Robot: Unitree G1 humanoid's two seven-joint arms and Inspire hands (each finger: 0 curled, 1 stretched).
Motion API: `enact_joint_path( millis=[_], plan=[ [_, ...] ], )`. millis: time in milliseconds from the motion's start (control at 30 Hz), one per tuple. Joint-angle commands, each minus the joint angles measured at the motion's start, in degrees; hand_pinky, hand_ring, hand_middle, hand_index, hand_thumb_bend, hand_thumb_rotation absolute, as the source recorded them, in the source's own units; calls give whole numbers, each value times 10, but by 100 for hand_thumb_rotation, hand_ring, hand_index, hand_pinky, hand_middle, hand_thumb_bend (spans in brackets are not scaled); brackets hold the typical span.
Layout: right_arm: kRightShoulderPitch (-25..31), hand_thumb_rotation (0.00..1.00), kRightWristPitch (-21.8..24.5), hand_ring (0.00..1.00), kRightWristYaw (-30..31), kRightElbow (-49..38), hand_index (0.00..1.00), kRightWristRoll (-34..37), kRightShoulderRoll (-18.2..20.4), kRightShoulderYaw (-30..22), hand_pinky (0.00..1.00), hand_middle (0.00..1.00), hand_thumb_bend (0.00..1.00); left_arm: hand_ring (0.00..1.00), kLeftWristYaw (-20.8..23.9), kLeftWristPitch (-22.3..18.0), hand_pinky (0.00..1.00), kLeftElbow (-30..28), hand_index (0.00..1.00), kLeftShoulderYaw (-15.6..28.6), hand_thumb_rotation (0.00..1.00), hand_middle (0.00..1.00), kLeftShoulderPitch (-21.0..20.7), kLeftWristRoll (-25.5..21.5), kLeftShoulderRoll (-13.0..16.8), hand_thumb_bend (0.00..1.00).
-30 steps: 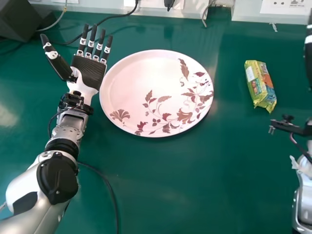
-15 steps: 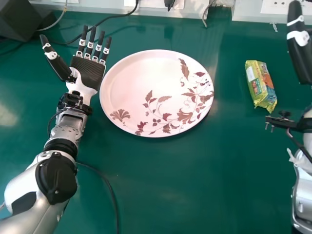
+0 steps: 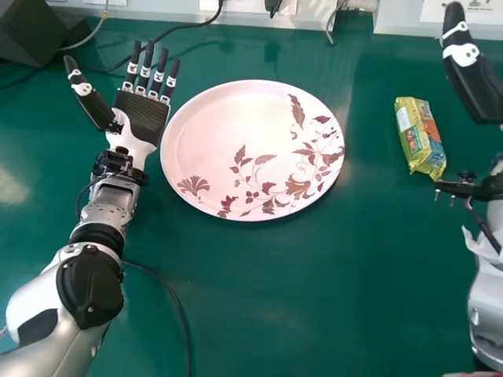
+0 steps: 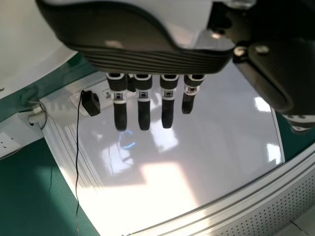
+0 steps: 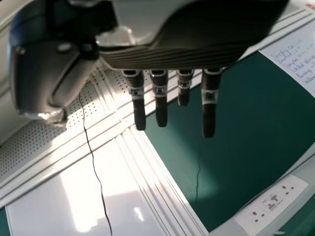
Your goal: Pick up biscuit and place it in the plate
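Biscuit packet (image 3: 420, 137) lies on the green table (image 3: 314, 290) at upper right of the head view, apart from the floral plate (image 3: 224, 129) at upper centre. Right hand (image 3: 474, 85) is cut off by the upper right edge there, mostly its thumb showing; its wrist view shows fingers straight, slightly spread. Left hand (image 3: 141, 116), upper left, palm up, fingers extended and fanned.

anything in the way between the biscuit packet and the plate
Nothing visible stands between the biscuit packet and the plate, just bare green tabletop in the head view. The right hand is off on the packet's other side, away from the plate.
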Motion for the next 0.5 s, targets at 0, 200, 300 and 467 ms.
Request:
enact_joint_path(
  millis=[0, 200, 300, 467],
  plan=[
    [-8, 38, 8, 79, 10, 0, 82, -10, -7, 4, 64, 87, 76, 93, -1, -3, 92, 1, 100, 0, 82, 96, 12, 0, 6, 100],
    [-20, 35, 20, 81, 40, 9, 82, -48, -19, 18, 66, 88, 76, 94, -13, 2, 96, 2, 100, 1, 82, 96, 13, -2, 7, 100],
    [-28, 35, 32, 81, 56, 12, 82, -68, -24, 26, 66, 88, 75, 94, -13, 2, 96, 2, 100, 3, 82, 96, 13, -3, 8, 100],
    [-45, 38, 44, 83, 83, 24, 82, -105, -33, 42, 68, 88, 73, 93, -18, 3, 94, 2, 100, 3, 79, 97, 13, -3, 8, 100]
  ],
)
